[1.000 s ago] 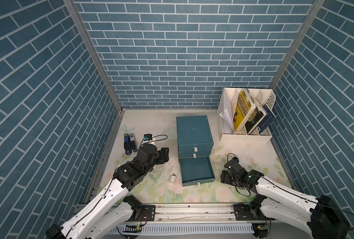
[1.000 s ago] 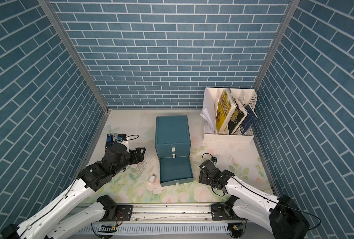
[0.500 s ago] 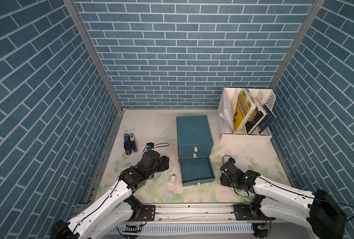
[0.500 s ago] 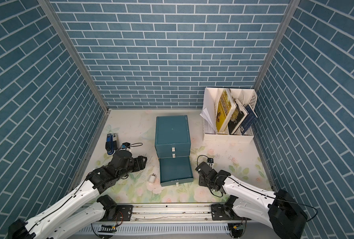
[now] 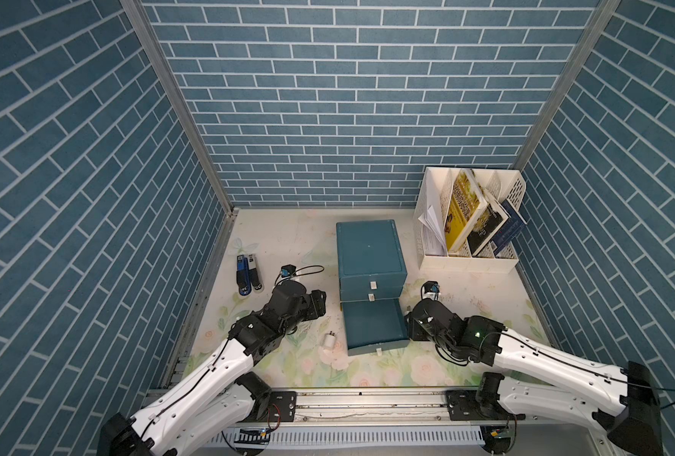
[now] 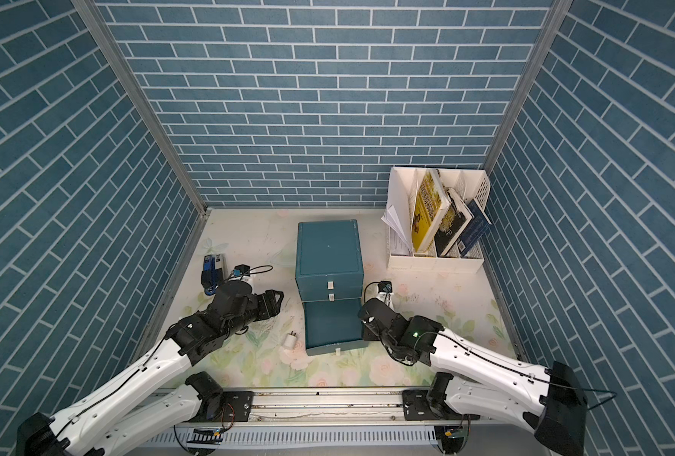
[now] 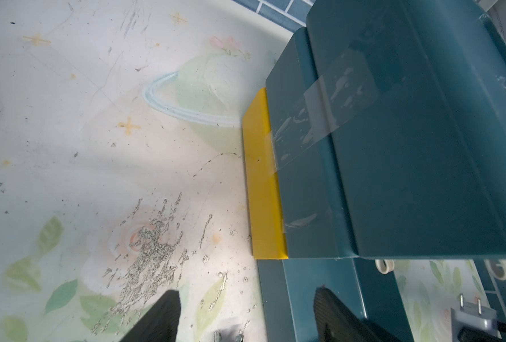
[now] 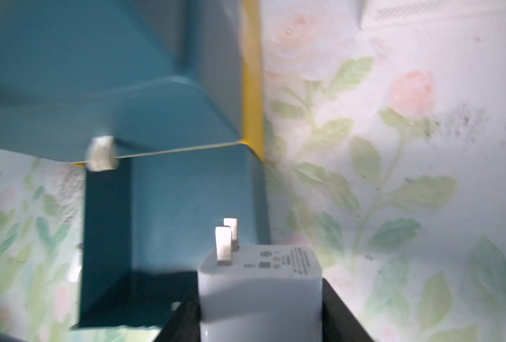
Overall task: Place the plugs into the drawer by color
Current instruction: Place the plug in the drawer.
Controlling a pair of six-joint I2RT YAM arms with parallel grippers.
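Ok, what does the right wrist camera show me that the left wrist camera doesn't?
Only the right wrist view: the right claw clamped on the white plug, prongs pointing away. Only the left wrist view: clear tape across the teal drawer cabinet, and the left claw open, nothing between its fingers. Both: that cabinet with its bottom drawer pulled out, the yellow strip under it, the floral mat. The left wrist view also catches a plug at its edge, likely the same one.
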